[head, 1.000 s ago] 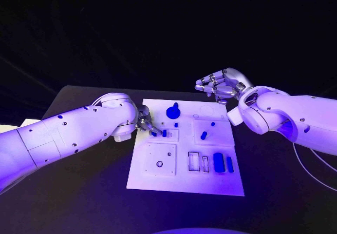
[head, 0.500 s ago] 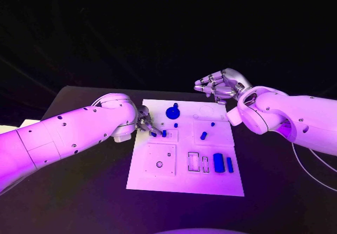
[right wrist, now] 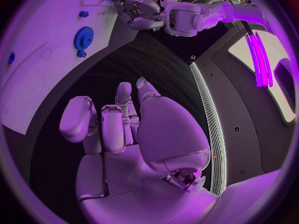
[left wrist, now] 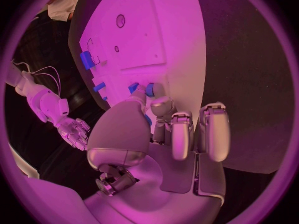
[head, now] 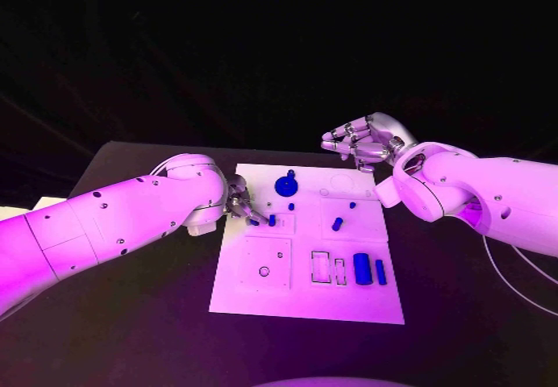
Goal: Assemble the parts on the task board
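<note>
A black table (head: 139, 322) stretches across the scene under coloured light. Off its left edge, near the left arm, a pale flat surface (head: 47, 203) shows. The far background beyond the table is dark.

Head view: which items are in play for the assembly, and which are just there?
In play:
task board
blue gear
blue pegs
blue bars
left hand, fingertips at a small blue part

Just there:
right hand, off the board
black table
</note>
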`<state>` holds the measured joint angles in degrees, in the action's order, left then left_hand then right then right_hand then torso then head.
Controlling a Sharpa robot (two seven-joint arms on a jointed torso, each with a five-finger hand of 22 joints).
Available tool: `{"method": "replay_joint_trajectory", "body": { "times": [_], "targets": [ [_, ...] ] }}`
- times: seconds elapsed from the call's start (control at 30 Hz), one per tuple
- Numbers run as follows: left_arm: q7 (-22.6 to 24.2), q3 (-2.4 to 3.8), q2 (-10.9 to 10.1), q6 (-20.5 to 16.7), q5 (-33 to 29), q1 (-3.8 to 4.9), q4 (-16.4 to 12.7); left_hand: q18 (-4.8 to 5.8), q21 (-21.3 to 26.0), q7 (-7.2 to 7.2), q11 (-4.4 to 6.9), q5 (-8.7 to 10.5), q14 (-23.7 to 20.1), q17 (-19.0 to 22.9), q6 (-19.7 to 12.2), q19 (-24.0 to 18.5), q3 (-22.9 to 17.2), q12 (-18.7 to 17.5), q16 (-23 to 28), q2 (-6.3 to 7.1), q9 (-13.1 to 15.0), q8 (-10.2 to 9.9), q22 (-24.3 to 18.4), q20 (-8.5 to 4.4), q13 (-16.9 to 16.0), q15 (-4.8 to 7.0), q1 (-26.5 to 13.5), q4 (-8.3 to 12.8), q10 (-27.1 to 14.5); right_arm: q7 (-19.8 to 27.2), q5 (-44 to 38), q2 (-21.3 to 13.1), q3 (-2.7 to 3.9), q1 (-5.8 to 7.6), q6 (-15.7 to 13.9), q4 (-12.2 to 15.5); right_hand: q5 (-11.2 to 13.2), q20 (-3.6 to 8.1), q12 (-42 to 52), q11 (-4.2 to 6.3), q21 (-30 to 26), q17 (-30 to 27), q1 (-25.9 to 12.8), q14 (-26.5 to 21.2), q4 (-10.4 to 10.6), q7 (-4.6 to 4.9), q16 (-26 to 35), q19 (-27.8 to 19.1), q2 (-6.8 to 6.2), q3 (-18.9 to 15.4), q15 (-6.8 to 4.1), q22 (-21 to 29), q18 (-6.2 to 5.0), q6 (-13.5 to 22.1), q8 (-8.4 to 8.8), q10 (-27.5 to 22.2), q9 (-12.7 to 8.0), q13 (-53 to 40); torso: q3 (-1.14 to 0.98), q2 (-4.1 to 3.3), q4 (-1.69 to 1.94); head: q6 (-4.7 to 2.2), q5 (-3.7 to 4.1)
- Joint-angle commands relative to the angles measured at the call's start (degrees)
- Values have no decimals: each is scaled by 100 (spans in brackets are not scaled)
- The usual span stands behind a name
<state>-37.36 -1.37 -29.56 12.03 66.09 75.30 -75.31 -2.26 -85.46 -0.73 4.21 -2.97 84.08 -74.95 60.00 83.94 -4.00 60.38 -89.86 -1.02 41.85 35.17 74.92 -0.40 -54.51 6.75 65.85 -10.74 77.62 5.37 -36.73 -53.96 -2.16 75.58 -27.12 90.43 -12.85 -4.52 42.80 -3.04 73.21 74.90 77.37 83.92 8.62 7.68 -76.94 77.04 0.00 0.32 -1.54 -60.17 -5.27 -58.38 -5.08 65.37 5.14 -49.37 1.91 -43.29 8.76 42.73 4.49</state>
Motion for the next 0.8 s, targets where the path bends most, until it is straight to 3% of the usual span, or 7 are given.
{"method": "replay_joint_trajectory", "body": {
  "times": [0.03, 0.8],
  "targets": [
    [-27, -1, 7, 111, -27, 6, -22, 116, -25, -2, 5, 8, 592, -1505, 30, 481, -36, 16, -14, -3, -4, 0, 1149, -44, 8, 43, -72, -8, 22, 18, -39, 9, 0, -3, 96, -1, -7, -7, -27, 5, -31, 40, -39, 205, -2, 30, 17, -26, 0, -26, 19, 5, -63, 19, 32, -44, -5, 3, 3, 1, 0, 1, -2],
    [-32, 5, 74, 27, -35, 13, 73, 118, -36, -5, 7, 8, 592, -1505, 36, 484, -48, 18, -14, 4, -1, 4, 1158, -46, 6, 44, -85, -12, 27, 23, -38, 31, 0, -4, 111, -22, -7, -7, -27, 5, -31, 40, -39, 205, -2, 30, 17, -26, 0, -26, 19, 5, -63, 19, 32, -44, -5, 3, 4, 2, 4, 10, 4]
  ]
}}
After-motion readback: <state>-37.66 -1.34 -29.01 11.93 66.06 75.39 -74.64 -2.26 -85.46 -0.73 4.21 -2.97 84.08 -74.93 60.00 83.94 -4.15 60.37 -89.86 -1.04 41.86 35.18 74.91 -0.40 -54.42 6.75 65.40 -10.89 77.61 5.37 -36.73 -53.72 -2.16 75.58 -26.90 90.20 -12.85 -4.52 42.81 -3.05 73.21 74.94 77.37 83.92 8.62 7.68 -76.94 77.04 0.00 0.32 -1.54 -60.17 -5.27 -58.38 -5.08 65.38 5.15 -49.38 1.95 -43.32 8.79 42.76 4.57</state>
